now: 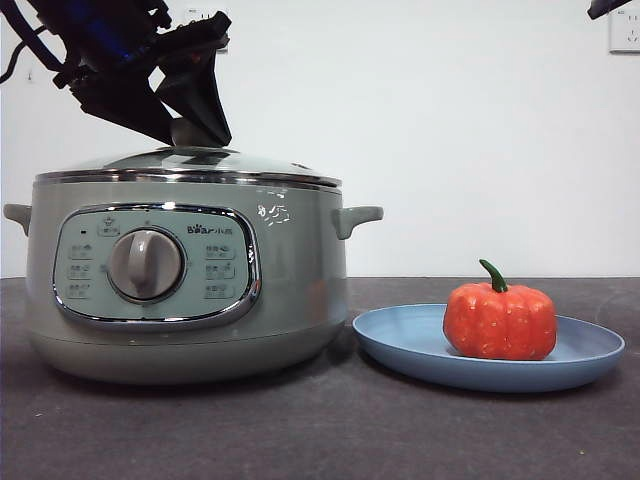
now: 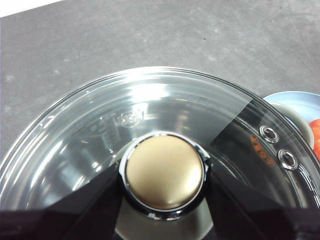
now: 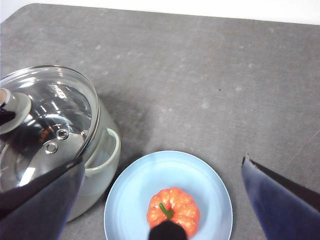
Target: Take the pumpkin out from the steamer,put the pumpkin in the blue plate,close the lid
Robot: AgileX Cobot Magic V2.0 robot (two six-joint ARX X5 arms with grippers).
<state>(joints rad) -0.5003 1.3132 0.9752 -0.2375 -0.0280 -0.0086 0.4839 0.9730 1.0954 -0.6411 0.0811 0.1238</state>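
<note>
Pumpkin (image 1: 500,321) sits on the plate (image 1: 400,345), right beside the steamer (image 1: 290,290). Lid (image 1: 190,162) rests on the steamer, left gripper (image 2: 165,172) pinching its knob (image 2: 165,171). Right gripper (image 3: 165,200) hangs spread wide above the plate, holding nothing.

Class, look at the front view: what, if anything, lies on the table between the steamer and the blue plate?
Nothing: in the front view only a narrow strip of bare dark table separates the steamer from the blue plate, under the pot's side handle.
</note>
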